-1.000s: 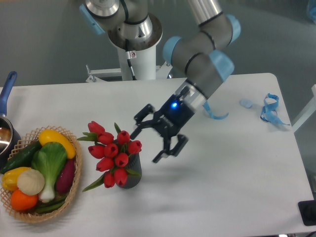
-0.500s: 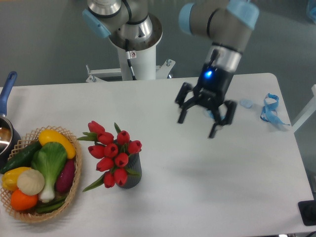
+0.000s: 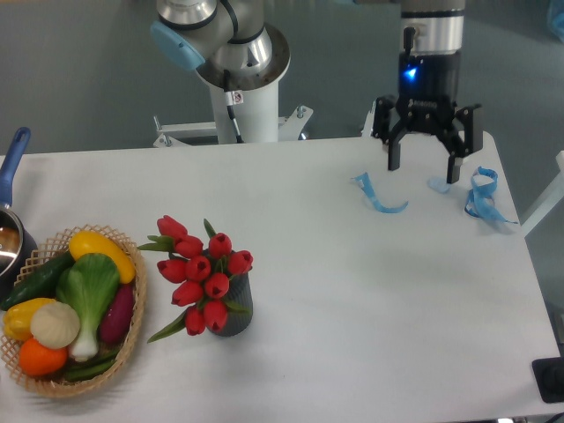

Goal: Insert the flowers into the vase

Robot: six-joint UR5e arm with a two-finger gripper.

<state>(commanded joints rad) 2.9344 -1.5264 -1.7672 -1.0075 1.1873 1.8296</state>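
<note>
**Tulips in the vase, gripper empty and well clear**

The flowers stand in the vase, which sits on the near left part of the table. The red heads bunch above and to the left of the dark mouth, spreading wider than the vase itself, and one green leaf droops down toward the near left. The vase looks upright.

The gripper hangs over the far right of the table, well apart from the vase. Its fingers are spread wide and point down, with nothing between them. Below it and just beside it lie a few blue ribbon scraps.

To the left of the vase, near the table's left edge, a wicker basket holds vegetables, and a pot with a blue handle shows at the far left.

Judged from how things lie, the insertion looks done: the bunch rests in the vase unsupported. Little seems left, beyond perhaps parking the arm; whether the stems sit fully down cannot be told.
</note>
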